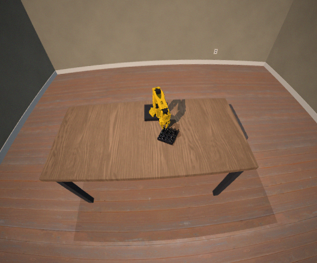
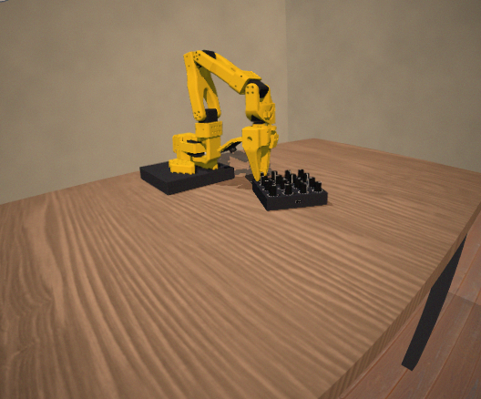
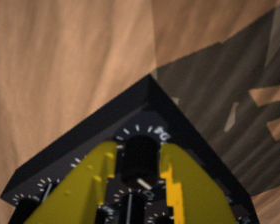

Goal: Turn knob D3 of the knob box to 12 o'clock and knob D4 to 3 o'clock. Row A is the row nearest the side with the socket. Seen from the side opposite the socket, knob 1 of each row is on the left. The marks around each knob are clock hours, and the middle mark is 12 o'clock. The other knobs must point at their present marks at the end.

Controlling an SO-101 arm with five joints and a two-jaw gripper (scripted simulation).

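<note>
Knob box (image 3: 91, 131): its corner knob (image 3: 139, 154) sits between narrowly parted jaws, ungripped; neighbouring knobs mostly hidden, label blurred.

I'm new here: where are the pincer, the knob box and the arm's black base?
pincer (image 3: 139, 175), wrist view, gap between fingertips.
knob box (image 2: 293, 199), exterior view, front wall.
black base (image 2: 157, 175), exterior view, free corner.

The rectangular brown table top (image 2: 157, 282) looked like wood with a strong wavy grain and a matt, smooth finish. The square black knob box (image 2: 289, 199) looked like matt plastic, its white clock marks blurred in the wrist view. The yellow arm (image 2: 222, 73) looked like smooth, faintly glossy plastic, and its flat black base plate (image 2: 161, 179) was matt. The reddish plank floor (image 1: 163, 234) looked like worn wood.
</note>
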